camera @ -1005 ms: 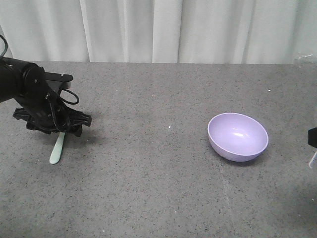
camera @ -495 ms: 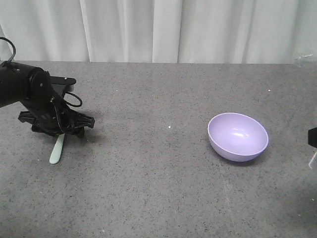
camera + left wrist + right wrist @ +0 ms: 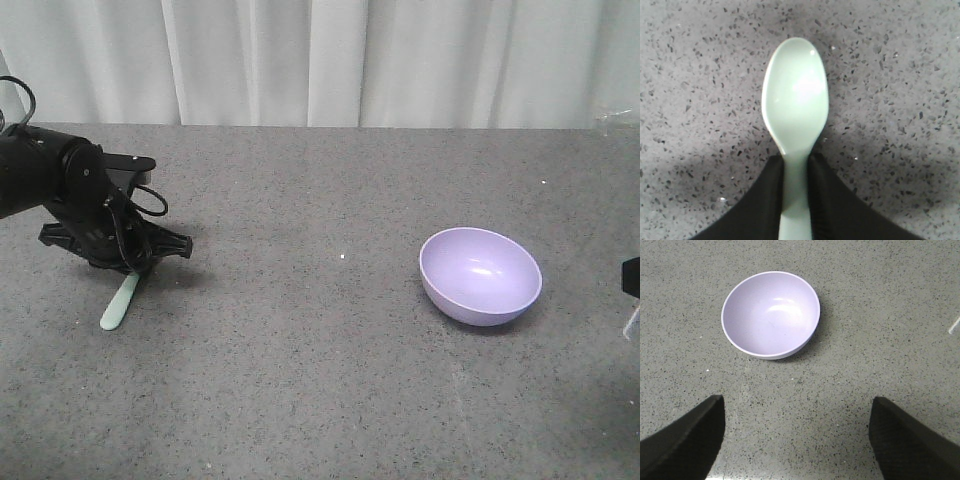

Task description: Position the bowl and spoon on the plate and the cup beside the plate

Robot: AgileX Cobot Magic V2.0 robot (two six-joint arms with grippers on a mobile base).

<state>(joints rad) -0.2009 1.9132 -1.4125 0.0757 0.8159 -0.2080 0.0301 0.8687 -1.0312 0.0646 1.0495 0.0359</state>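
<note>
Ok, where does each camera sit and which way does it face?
Front view: off the arms, facing across the table to the curtain; shows the left pincer on the spoon.
Left wrist: on the left arm, looking down at the spoon; fingers hug its handle.
Right wrist: on the right arm, looking down at the bowl; right pincer open.
Shared: spoon in front and left wrist; bowl in front and right wrist.
</note>
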